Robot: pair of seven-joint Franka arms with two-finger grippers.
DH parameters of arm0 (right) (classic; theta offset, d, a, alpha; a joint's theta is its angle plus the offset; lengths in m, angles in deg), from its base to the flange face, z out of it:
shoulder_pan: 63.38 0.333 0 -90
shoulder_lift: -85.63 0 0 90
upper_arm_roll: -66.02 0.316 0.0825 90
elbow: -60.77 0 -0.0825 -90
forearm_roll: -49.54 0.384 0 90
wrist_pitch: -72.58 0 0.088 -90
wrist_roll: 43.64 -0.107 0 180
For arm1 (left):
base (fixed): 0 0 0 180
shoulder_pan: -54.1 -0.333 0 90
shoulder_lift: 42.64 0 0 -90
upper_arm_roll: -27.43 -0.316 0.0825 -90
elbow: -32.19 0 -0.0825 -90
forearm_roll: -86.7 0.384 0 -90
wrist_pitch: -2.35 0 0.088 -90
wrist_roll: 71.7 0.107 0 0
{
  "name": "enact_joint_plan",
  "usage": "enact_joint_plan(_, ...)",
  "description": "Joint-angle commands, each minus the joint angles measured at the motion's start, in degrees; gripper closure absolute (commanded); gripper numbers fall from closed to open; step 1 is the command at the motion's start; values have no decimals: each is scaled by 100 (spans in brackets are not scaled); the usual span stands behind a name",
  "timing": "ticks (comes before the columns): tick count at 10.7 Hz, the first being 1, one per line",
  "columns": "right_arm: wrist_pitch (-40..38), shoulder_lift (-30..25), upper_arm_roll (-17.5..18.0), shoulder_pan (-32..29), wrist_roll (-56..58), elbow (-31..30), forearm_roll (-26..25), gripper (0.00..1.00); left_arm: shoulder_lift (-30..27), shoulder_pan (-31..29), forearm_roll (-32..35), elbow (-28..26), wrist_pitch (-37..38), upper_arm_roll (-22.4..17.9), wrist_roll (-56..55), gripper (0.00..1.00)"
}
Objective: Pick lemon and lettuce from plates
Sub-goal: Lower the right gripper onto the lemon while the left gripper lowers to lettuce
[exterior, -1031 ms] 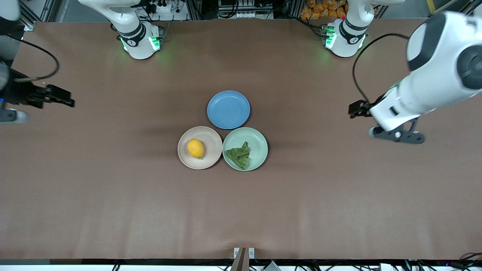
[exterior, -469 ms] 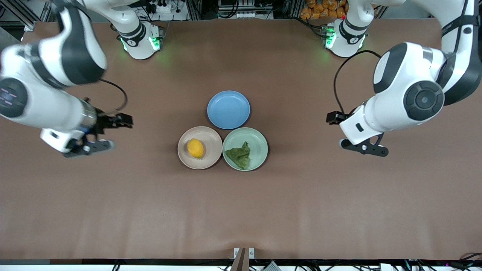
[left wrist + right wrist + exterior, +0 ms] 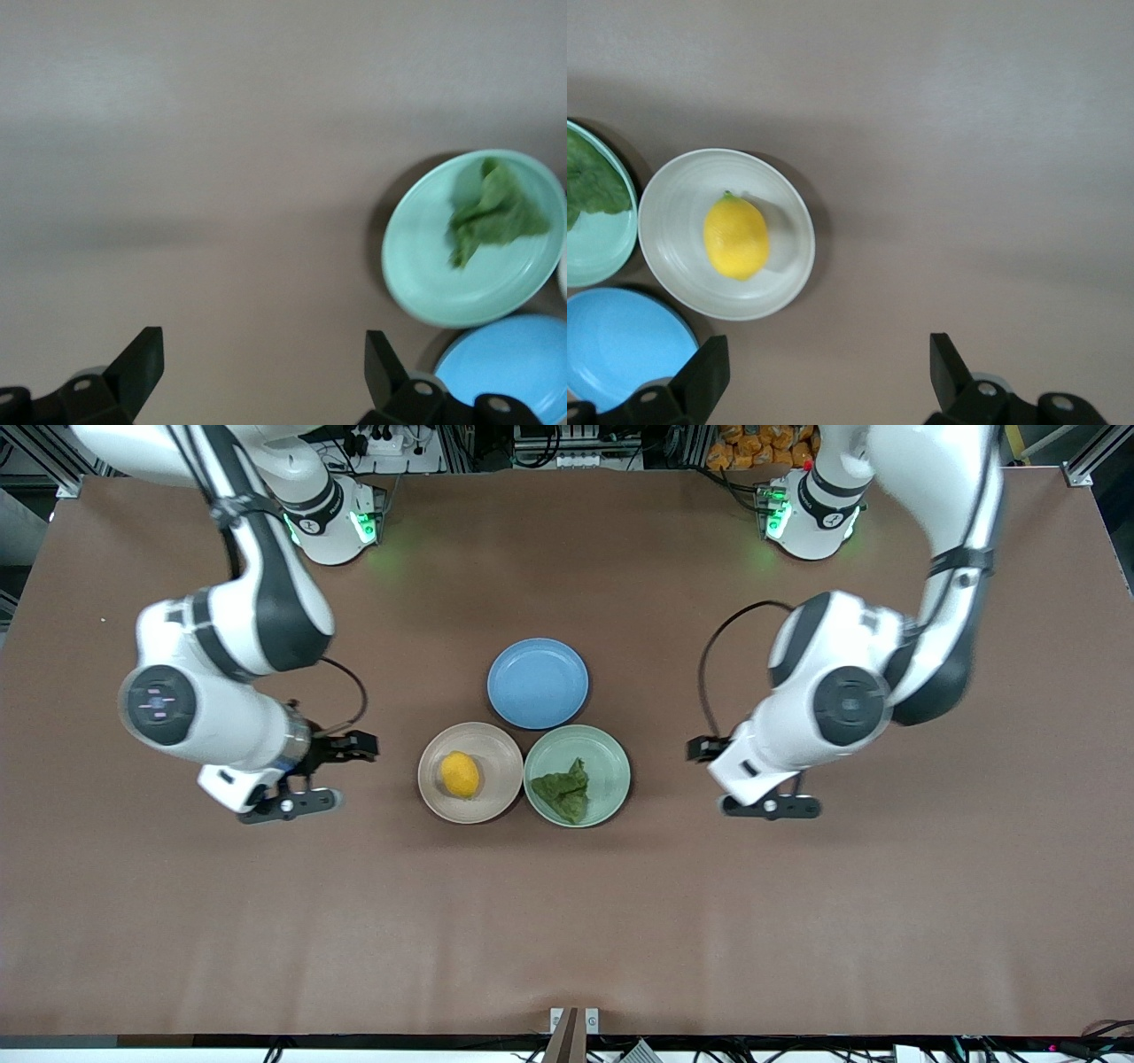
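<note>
The lemon (image 3: 460, 774) is being carried by the beige-pink plate (image 3: 496, 755), and the lettuce (image 3: 563, 791) by the mint green plate (image 3: 611, 762); the 2 plates are touching, with a blue plate (image 3: 538, 683) farther from the front camera. The right gripper (image 3: 824, 376) is being held over bare table toward the right arm's end, its fingers spread wide. The left gripper (image 3: 264, 372) is being held over bare table toward the left arm's end, likewise spread. Neither item is being gripped yet. For a clean pick, each gripper should be centred over its item, the lemon's narrow width spanned, and plate rims avoided.
</note>
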Motion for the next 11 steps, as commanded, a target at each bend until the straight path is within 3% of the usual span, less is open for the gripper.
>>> enact_joint_plan(1, 960, 91, -46, 501, -645, -622, 75, 0, 272, 290, -114, 159, -545, -47, -962, 0)
enact_joint_plan(8, 2376, 1040, -63, 1012, -1050, -791, -109, 0, 904, 748, -114, 159, -1794, -47, -2160, 0)
enact_joint_plan(11, 2798, 1295, -63, 1118, -1138, -852, -153, 0, 1282, 1064, -96, 159, -2750, -56, -2642, 0)
